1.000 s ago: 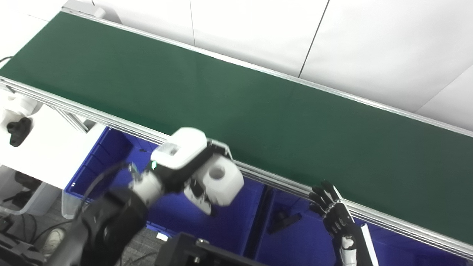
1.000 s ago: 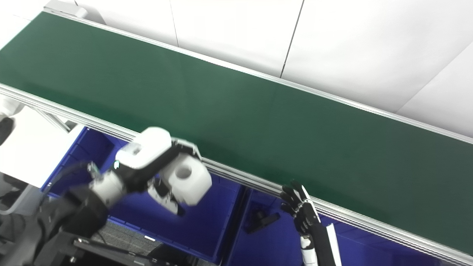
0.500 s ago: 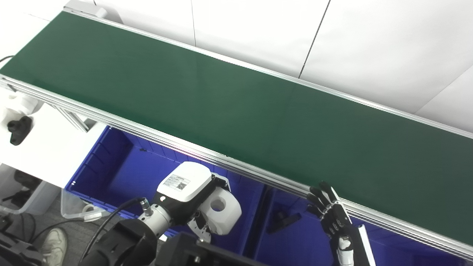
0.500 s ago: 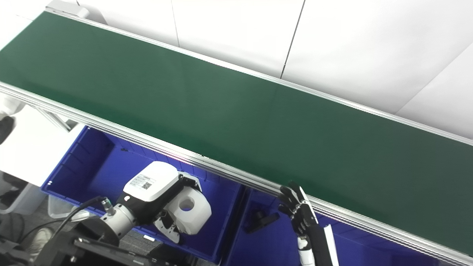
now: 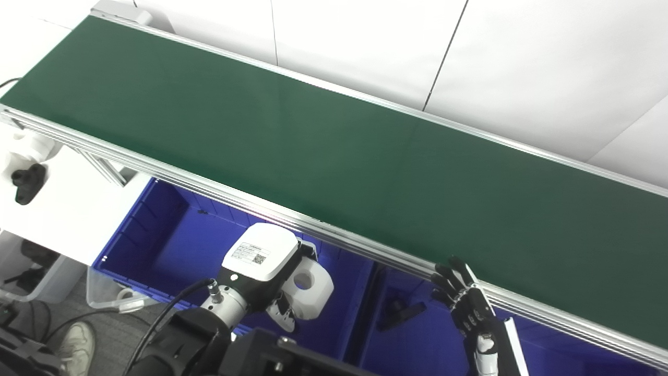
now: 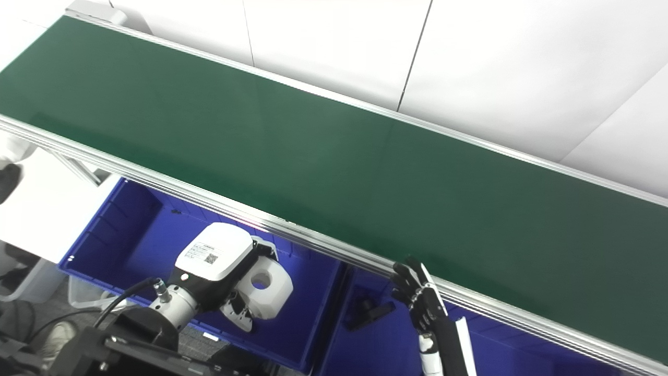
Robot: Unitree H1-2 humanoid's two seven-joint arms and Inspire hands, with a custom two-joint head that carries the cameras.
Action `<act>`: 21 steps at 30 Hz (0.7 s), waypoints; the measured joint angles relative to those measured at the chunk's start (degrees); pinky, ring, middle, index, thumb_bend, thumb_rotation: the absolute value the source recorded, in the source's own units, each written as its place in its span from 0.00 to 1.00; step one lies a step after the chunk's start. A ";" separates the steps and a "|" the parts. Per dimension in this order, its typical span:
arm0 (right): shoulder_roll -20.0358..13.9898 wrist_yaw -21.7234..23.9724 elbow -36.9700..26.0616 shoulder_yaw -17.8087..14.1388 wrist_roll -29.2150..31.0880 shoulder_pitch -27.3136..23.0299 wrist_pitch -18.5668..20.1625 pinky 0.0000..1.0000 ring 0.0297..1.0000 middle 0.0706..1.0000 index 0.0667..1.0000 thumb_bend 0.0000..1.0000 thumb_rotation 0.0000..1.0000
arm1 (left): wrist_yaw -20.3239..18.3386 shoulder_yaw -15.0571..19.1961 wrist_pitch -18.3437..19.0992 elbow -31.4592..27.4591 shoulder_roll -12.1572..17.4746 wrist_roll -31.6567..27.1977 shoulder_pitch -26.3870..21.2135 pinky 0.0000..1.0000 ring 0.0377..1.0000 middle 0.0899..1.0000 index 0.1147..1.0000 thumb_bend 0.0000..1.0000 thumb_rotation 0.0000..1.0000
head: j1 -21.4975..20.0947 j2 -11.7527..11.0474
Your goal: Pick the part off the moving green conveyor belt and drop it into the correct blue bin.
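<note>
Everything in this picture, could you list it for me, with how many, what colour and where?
Conveyor belt: one, green with silver rails, running diagonally from upper left to lower right; nothing on it.
Left bin: one, blue, below the belt's near rail.
Right bin: one, blue, beside the left bin.
White part: one, blocky with a round hole, held over the left bin.
Black part: one, lying in the right bin.
White table: one, at far left, with a small black piece on it.
Left hand: one, white and black, closed on the white part.
Right hand: one, black, fingers apart, near the belt's rail.
</note>
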 measured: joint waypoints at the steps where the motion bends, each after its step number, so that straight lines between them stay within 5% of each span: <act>1: 0.00 0.00 -0.01 0.03 0.00 0.00 0.00 0.83 0.86 0.86 0.92 0.89 0.97 | -0.79 -0.07 0.16 0.98 -0.30 0.65 -0.69 0.23 0.27 0.42 0.43 0.52 0.00 | 0.09 0.00; 5: -0.01 0.02 -0.13 0.11 0.00 0.04 0.04 0.83 0.86 0.86 0.92 0.89 0.97 | -5.78 -0.54 1.89 3.53 -1.08 2.73 -2.58 0.32 0.41 0.40 0.47 0.52 0.00 | 0.18 0.18; 7: -0.01 0.03 -0.16 0.19 0.00 0.03 0.13 0.83 0.86 0.86 0.92 0.90 0.97 | -8.27 -0.76 2.77 4.04 -1.23 3.08 -3.10 0.38 0.48 0.47 0.44 0.52 0.01 | 0.00 0.18; 9: 0.03 0.02 -0.16 0.31 0.00 0.00 0.16 0.82 0.86 0.86 0.92 0.90 0.97 | -9.79 -1.21 3.60 4.84 -1.42 4.10 -3.67 0.44 0.53 0.58 0.54 0.65 0.04 | -0.44 0.27; 11: 0.20 0.02 -0.16 0.50 -0.01 -0.02 0.16 0.82 0.86 0.86 0.92 0.90 0.97 | -12.24 -1.91 4.19 6.11 -1.51 6.62 -4.32 0.54 0.60 0.65 0.64 0.80 0.14 | -0.70 0.35; 14: 0.48 0.02 -0.17 0.68 -0.01 -0.01 0.16 0.82 0.86 0.86 0.92 0.90 0.97 | -15.85 -2.78 4.28 5.89 -1.42 10.70 -4.68 0.65 0.69 0.73 0.70 0.87 0.29 | -0.70 0.44; 17: 0.58 0.02 -0.39 0.74 -0.02 -0.01 0.22 0.81 0.86 0.86 0.92 0.89 0.97 | -18.37 -3.31 4.12 5.29 -1.19 12.71 -5.02 0.73 0.77 0.79 0.75 0.91 0.42 | -0.61 0.35; 21: 0.56 0.02 -0.64 0.74 -0.01 -0.06 0.32 0.82 0.86 0.86 0.92 0.89 0.97 | -20.96 -3.23 4.09 5.24 -1.22 12.70 -5.43 0.75 0.78 0.80 0.76 0.89 0.45 | -0.61 0.27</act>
